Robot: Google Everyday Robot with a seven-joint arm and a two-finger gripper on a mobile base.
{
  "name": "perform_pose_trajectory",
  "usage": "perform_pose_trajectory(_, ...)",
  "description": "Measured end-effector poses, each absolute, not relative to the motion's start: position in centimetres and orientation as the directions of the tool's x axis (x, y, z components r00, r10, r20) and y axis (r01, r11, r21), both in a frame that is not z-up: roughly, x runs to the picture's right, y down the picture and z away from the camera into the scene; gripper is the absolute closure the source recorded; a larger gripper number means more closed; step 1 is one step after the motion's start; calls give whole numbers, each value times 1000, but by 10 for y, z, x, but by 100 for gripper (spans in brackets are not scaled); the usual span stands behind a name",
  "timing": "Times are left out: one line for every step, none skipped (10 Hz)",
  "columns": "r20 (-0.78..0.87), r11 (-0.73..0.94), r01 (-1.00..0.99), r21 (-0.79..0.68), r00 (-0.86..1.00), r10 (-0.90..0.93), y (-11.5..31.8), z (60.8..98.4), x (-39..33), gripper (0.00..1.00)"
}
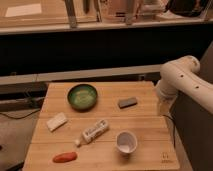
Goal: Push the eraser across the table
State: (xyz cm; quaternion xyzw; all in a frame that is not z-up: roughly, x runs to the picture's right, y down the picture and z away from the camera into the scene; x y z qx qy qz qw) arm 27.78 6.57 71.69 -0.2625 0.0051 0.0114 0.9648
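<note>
The eraser (127, 103) is a small flat dark grey block lying on the right half of the light wooden slatted table (145, 130), right of the green bowl. My white arm comes in from the right. The gripper (163, 107) hangs at the table's right edge, to the right of the eraser and apart from it.
A green bowl (82, 96) stands at the back left centre. A pale cream block (56, 121) lies at the left. A white tube (93, 132) lies in the middle, a white cup (126, 142) in front right, a red-orange object (65, 157) at the front left.
</note>
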Motion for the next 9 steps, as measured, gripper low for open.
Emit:
perform_pose_trajectory(-9, 863, -17, -505, 1000, 14, 65, 720, 278, 20)
perform_pose_trajectory(-2, 866, -8, -500, 1000, 8, 61, 725, 276, 20)
perform_pose_trajectory(12, 870, 8, -494, 1000, -2, 55, 734, 270, 20)
perform_pose_trajectory(20, 871, 16, -492, 1000, -7, 53, 740, 267, 20)
perform_pose_trajectory(26, 872, 22, -489, 1000, -11, 50, 745, 265, 20)
perform_pose_trajectory(34, 874, 30, -486, 999, -16, 47, 752, 263, 20)
perform_pose_trajectory(41, 874, 38, -484, 999, -20, 45, 757, 261, 20)
perform_pose_trajectory(47, 875, 41, -482, 999, -21, 46, 761, 260, 20)
perform_pose_trajectory(50, 876, 43, -480, 999, -21, 45, 764, 259, 20)
